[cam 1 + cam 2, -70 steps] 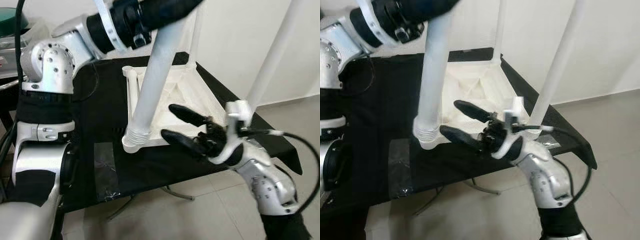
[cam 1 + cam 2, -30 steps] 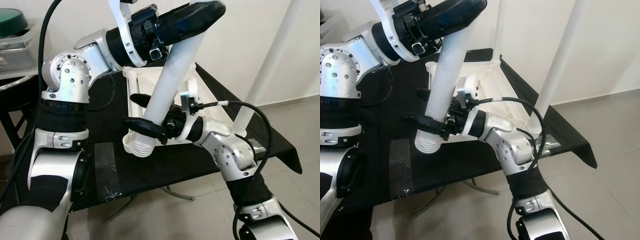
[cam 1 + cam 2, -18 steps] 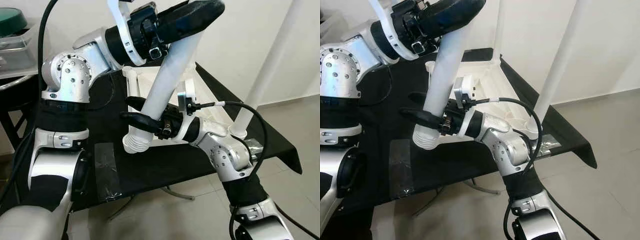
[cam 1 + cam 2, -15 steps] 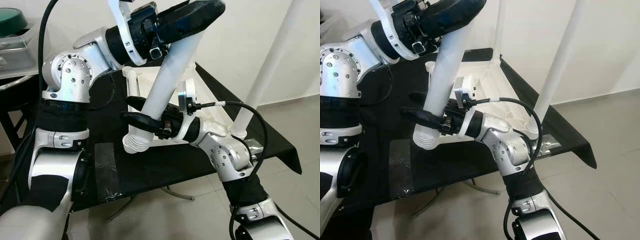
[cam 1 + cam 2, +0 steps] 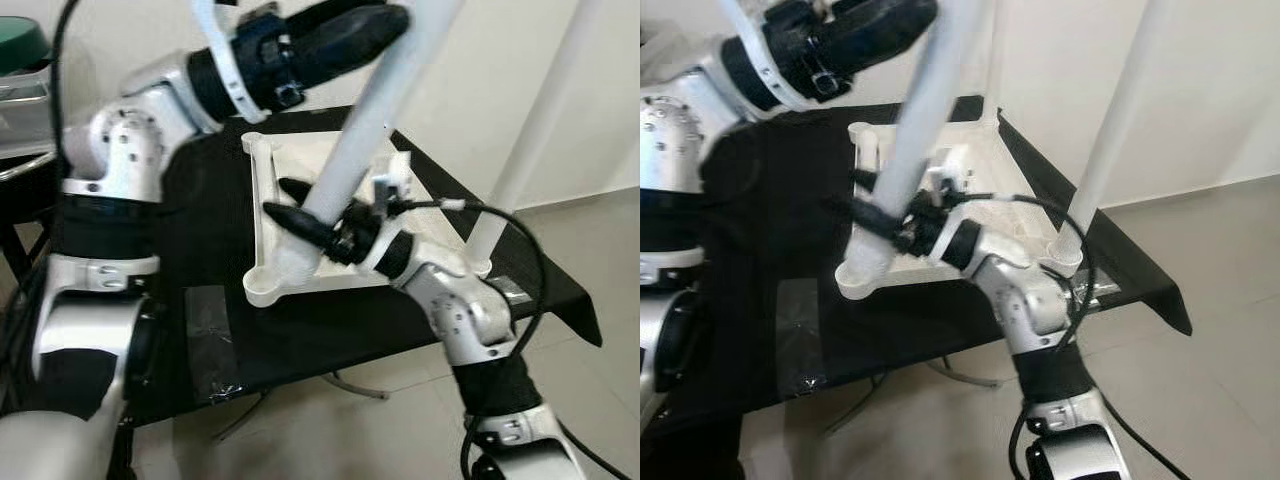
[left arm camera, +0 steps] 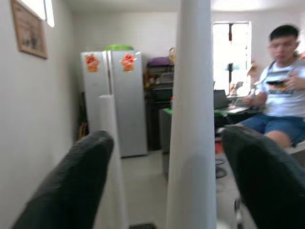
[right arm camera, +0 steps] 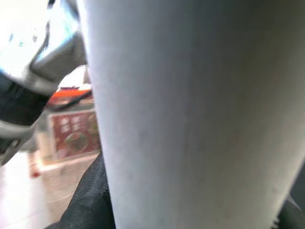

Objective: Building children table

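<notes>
The white tabletop (image 5: 290,165) lies upside down on a black table (image 5: 200,230). A white table leg (image 5: 365,130) leans over it, its lower end at the near left corner socket (image 5: 268,282). My right gripper (image 5: 278,200) is shut on the leg's lower part, one black finger on each side. In the right wrist view the leg (image 7: 190,114) is pressed close. High up, my left gripper (image 5: 385,25) stands open around the leg. In the left wrist view the leg (image 6: 190,119) runs between the fingers (image 6: 76,181) with gaps. Two more legs (image 5: 535,130) stand upright at the two right corners.
A strip of clear tape (image 5: 210,335) is stuck near the black table's front edge. A green-lidded container (image 5: 20,40) sits at the far left. Tiled floor (image 5: 400,430) lies in front and to the right. A seated person (image 6: 283,95) and a fridge (image 6: 114,100) appear behind the leg.
The leg's top has swung to the right, and its lower end has moved beside the corner socket. My right gripper rode along on the leg. My left gripper's hold has loosened.
</notes>
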Motion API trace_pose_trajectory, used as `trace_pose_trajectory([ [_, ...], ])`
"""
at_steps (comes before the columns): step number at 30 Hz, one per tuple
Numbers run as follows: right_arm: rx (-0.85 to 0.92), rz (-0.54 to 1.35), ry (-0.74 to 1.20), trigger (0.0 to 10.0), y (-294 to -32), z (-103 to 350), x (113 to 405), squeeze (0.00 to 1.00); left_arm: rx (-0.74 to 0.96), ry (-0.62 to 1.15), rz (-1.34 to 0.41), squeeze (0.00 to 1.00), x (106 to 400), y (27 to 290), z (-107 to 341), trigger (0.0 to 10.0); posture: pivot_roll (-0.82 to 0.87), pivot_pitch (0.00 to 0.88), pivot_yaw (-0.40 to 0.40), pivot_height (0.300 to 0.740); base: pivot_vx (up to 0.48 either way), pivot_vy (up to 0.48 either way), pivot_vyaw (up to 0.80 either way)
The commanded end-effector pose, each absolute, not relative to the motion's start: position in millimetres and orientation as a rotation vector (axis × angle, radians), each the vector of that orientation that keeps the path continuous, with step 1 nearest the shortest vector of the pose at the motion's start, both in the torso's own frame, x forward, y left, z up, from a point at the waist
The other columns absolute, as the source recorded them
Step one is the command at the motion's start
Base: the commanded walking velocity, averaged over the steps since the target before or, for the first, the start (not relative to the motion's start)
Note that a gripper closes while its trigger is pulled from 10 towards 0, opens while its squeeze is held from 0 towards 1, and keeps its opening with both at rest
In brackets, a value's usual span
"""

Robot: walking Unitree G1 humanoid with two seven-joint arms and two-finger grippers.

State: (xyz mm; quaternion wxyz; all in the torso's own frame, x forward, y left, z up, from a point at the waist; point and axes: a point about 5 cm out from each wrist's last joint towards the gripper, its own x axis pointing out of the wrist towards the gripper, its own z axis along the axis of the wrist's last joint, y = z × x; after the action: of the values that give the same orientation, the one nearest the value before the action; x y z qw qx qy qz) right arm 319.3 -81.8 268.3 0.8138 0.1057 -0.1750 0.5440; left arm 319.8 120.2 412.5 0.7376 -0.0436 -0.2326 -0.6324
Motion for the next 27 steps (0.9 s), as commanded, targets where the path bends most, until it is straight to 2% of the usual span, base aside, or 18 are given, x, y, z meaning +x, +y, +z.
trace_pose_trajectory([
  [1,0.233,1.145,-0.406,0.0,-86,273,317,0.0,-0.064,-0.499,-1.36,1.0,322,126,408,10.0,0.03,0.067,0.002,0.74,0.0,0.0,0.0],
  [5,0.247,0.99,-0.434,0.0,-106,278,325,0.0,-0.005,-0.445,-1.095,1.0,329,185,388,10.0,0.03,0.09,-0.004,0.74,0.0,0.0,0.0],
  [9,0.249,0.937,-0.439,0.0,-112,280,328,0.0,-0.01,-0.433,-1.019,1.0,330,201,382,10.0,0.03,0.091,-0.004,0.74,0.0,0.0,0.0],
  [11,0.196,0.795,-0.424,0.0,-119,279,338,0.0,0.017,-0.395,-0.78,1.0,342,220,363,10.0,0.03,0.111,-0.014,0.74,0.0,0.0,0.0],
  [12,0.196,0.795,-0.424,0.0,-119,279,338,0.0,0.017,-0.395,-0.78,1.0,342,220,363,10.0,0.03,0.111,-0.014,0.74,0.0,0.0,0.0],
  [13,0.154,0.721,-0.413,5.1,-122,278,343,0.0,0.037,-0.37,-0.647,1.0,348,228,349,10.0,0.03,0.119,-0.016,0.74,0.0,0.0,0.0],
  [14,0.106,0.677,-0.399,10.0,-123,276,344,0.0,0.074,-0.358,-0.539,0.0,350,230,334,10.0,0.03,0.131,-0.021,0.74,0.0,0.0,0.0],
  [18,0.045,0.689,-0.37,10.0,-118,270,338,0.0,0.087,-0.34,-0.434,0.0,345,221,305,10.0,0.03,0.139,-0.022,0.74,0.0,0.0,0.0],
  [20,0.045,0.689,-0.37,10.0,-118,270,338,0.0,0.087,-0.34,-0.434,0.0,345,221,305,10.0,0.03,0.139,-0.022,0.74,0.0,0.0,0.0],
  [22,0.007,0.763,-0.342,10.0,-110,260,319,0.0,0.053,-0.297,-0.386,0.0,329,190,269,10.0,0.02,0.163,-0.03,0.74,0.0,0.0,0.0],
  [23,-0.019,0.827,-0.317,10.0,-103,251,300,0.0,-0.012,-0.26,-0.328,0.0,311,165,241,10.0,0.02,0.168,-0.03,0.74,0.0,0.0,0.0],
  [27,-0.025,0.835,-0.292,10.0,-102,244,294,0.0,-0.075,-0.225,-0.332,0.0,299,155,223,10.0,0.02,0.162,-0.033,0.74,0.0,0.0,0.0],
])
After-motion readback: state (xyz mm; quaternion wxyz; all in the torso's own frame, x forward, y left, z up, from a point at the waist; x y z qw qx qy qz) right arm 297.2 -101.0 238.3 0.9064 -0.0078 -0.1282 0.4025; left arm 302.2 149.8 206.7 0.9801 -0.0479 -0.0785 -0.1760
